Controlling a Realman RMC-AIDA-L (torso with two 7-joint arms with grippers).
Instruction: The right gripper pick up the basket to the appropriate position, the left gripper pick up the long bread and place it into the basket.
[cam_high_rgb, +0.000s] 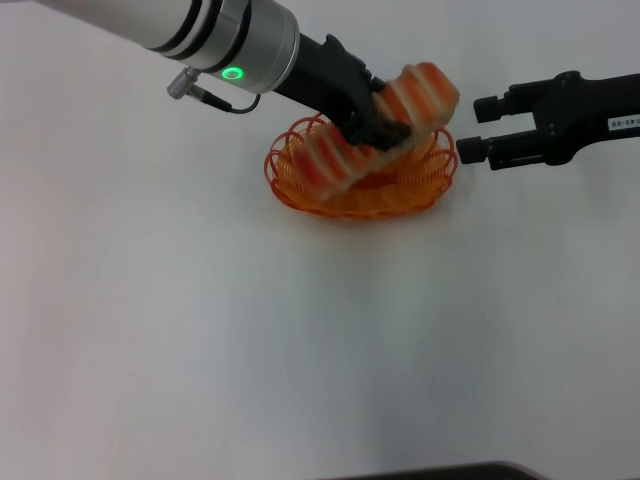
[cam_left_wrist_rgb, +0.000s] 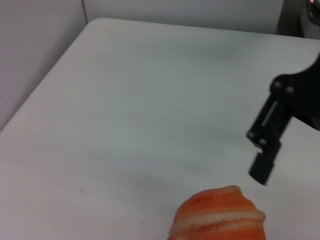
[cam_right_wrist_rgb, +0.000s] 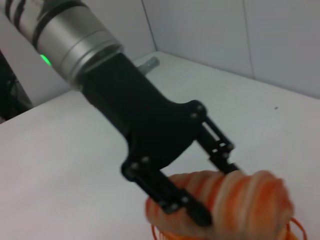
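Observation:
The orange wire basket stands on the white table. My left gripper is shut on the long bread, an orange loaf with cream stripes. It holds the loaf tilted over the basket, the lower end down inside and the upper end sticking out over the far right rim. The right wrist view shows the left gripper clamped across the bread. My right gripper is open and empty, just right of the basket and apart from it. One of its fingers shows in the left wrist view beyond the bread's end.
The white table spreads in front of and to both sides of the basket. A dark edge shows at the front. White walls stand behind the table.

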